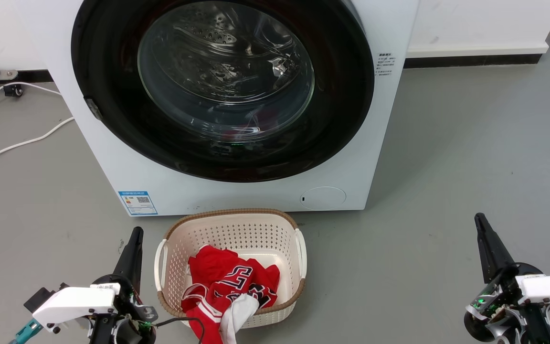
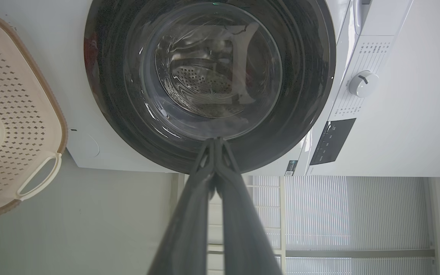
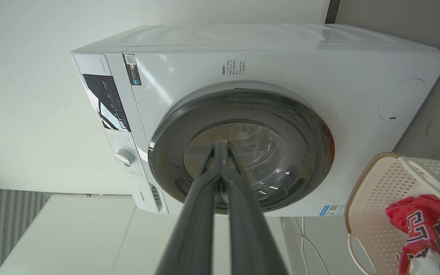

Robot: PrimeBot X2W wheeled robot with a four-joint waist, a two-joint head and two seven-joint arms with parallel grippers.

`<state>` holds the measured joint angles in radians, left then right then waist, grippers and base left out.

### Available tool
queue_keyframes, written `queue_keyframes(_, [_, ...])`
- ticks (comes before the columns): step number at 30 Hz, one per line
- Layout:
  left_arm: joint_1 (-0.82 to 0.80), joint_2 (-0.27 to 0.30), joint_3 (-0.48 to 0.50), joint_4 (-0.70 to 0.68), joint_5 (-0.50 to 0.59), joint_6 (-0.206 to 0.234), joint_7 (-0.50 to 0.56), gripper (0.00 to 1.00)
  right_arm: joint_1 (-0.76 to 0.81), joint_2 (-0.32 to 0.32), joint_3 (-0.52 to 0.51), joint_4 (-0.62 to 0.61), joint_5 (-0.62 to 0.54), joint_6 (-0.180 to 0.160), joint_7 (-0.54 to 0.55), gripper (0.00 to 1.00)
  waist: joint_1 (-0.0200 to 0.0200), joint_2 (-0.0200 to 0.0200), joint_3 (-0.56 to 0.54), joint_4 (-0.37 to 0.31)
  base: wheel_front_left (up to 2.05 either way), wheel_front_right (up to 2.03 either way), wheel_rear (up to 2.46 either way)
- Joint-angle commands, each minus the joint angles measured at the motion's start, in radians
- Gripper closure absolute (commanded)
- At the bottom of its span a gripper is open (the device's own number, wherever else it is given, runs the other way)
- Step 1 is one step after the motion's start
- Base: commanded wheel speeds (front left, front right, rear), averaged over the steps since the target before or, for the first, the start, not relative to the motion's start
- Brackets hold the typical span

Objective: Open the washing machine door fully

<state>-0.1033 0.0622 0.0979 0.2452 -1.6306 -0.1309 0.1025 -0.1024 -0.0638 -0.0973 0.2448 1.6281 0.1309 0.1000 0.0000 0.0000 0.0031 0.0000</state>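
Note:
The white washing machine [image 1: 237, 193] stands ahead of me, and its round glossy black washing machine door [image 1: 346, 95] with the clear glass bowl lies flat against the front, shut. A small latch tab sits on the door's left rim. My left gripper [image 1: 136, 232] rests low at the left of the basket, fingers together and holding nothing; in its wrist view the left gripper [image 2: 215, 140] points at the washing machine door [image 2: 120, 114]. At the lower right my right gripper [image 1: 479, 218] is also shut and empty, far from the machine; its wrist view has the right gripper [image 3: 220, 143] lined up with the washing machine door [image 3: 311, 126].
A cream perforated laundry basket [image 1: 174, 229] holding a red jersey [image 1: 229, 282] stands on the grey floor right in front of the machine, between my arms. White cables [image 1: 17, 143] trail over the floor at the left. A wall with a dark skirting runs behind at the right.

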Motion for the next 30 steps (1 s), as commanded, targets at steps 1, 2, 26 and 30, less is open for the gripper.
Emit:
queue_keyframes(1, [-0.01, 0.0, 0.001, 0.001, 0.008, -0.003, 0.0, 1.0, -0.011, 0.003, -0.002, 0.002, -0.004, 0.0, 0.003, 1.0, 0.0, 0.0, 0.0, 0.0, 0.0, 0.0, 0.0])
queue_keyframes(2, [-0.01, 0.0, 0.001, 0.001, 0.008, -0.003, 0.0, 1.0, -0.011, 0.003, -0.002, 0.002, -0.004, 0.0, 0.003, 1.0, 0.0, 0.0, 0.0, 0.0, 0.0, 0.0, 0.0])
queue_keyframes(26, [-0.01, -0.004, 0.006, 0.001, 0.01, -0.003, 0.006, 1.0, -0.012, 0.006, -0.006, 0.002, -0.009, 0.0, 0.007, 1.0, 0.0, 0.0, 0.0, 0.0, 0.0, 0.0, 0.0])
queue_keyframes(30, [0.02, -0.009, 0.002, 0.024, 0.007, 0.001, -0.001, 0.0, 0.021, 0.006, -0.003, 0.023, -0.003, 0.0, 0.005, 0.0, 0.0, 0.0, 0.0, 0.0, 0.0, 0.0, 0.0])
